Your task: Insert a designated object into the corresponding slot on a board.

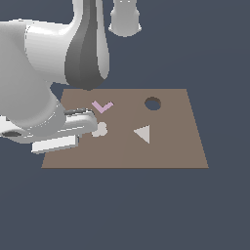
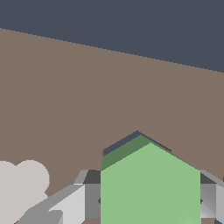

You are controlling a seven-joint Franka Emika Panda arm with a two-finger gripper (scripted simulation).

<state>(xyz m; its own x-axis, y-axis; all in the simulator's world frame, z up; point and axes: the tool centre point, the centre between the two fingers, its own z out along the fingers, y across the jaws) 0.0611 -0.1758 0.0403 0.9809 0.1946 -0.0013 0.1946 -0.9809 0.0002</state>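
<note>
The board [image 1: 166, 146] lies flat on the dark ground, a brown panel seen whole in the exterior view apart from its left part, which the arm covers. Toward its far right a dark round hole [image 1: 153, 103] is sunk in the surface with nothing in it. A pink V-shaped piece [image 1: 102, 106] lies near the far edge, left of the round hole; a pale grey triangle [image 1: 143, 133] sits nearer the middle; a pale lobed shape [image 1: 100, 130] lies just beside the arm's hand.

The gripper [image 1: 73, 128] is low over the left part of the board. In the wrist view the green block [image 2: 150, 183] sits between the two fingers [image 2: 70, 205], which are clamped on its sides. Just behind the block's pointed top a dark angled edge [image 2: 127, 141] shows in the board; it looks like the rim of the hexagonal slot, with the block at its mouth, though how far in it sits cannot be told. The pale lobed shape [image 2: 19, 186] shows beside the fingers.
</note>
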